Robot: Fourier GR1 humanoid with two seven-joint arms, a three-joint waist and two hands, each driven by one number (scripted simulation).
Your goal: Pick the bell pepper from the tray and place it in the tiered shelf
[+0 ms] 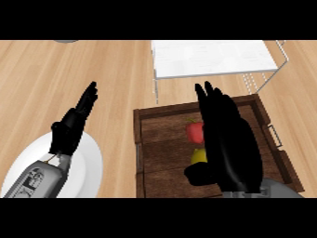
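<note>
- 2 hands show in the head view: the right hand (226, 135) hangs over the wooden tray (162, 139), fingers straight and close together, holding nothing.
- Just to its left, partly hidden by it, the red bell pepper (195, 132) lies in the tray, with a yellow item (198, 156) just below it toward the robot.
- 1 relation matters most: the pepper sits on the thumb side of the right hand, beside it and not between thumb and fingers; its long axis cannot be told.
- The left hand (70, 128) rests open above the white plate (85, 172), well apart from the tray, so the right hand is nearer.
- The tiered shelf (212, 58) stands just beyond the tray's far edge.
</note>
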